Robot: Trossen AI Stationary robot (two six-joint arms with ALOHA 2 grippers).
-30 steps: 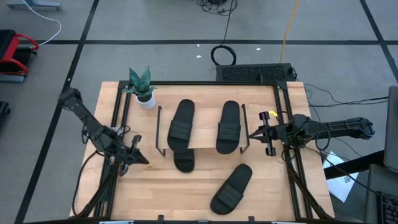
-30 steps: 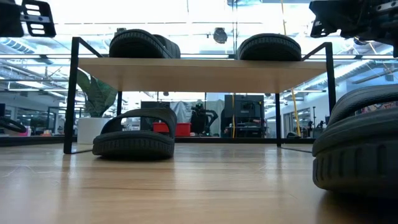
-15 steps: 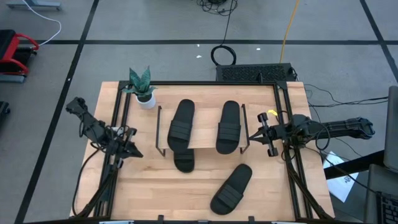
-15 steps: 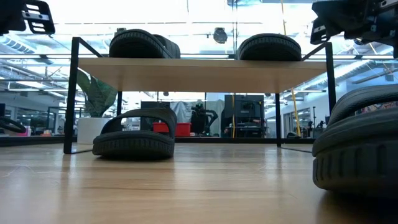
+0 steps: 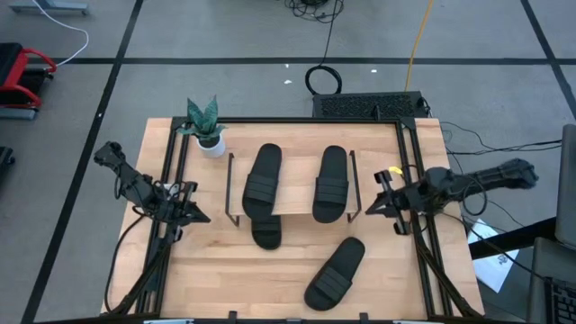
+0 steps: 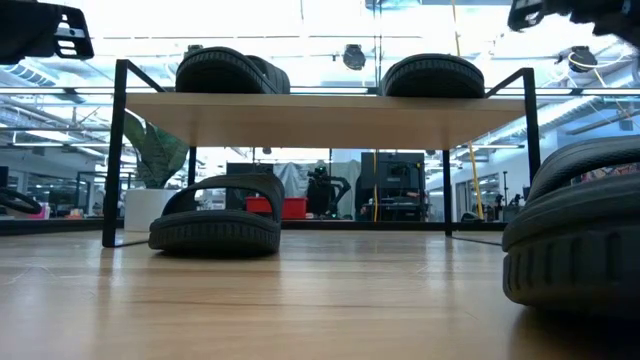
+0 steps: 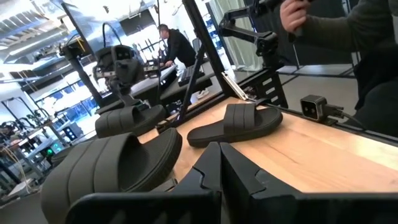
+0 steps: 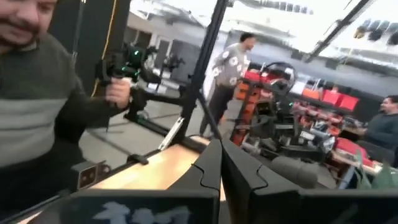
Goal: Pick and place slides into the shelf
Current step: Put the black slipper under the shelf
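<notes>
The light is bright and even from above me, and my table (image 5: 225,270) looks warm and clear with only small soft shadows under the shelf (image 5: 290,202). Down low, the ceiling lights behind the shelf glow very white and wash out. The big slide (image 6: 580,240) close by is fuzzy. From my right wrist everything looks smeared and blurry, even the person (image 8: 37,112). From my left wrist the near slide (image 7: 112,165) is soft.

No readable text, labels, brands or numbers anywhere in these views; nothing legible on the sandals, shelf, table or room gear.
</notes>
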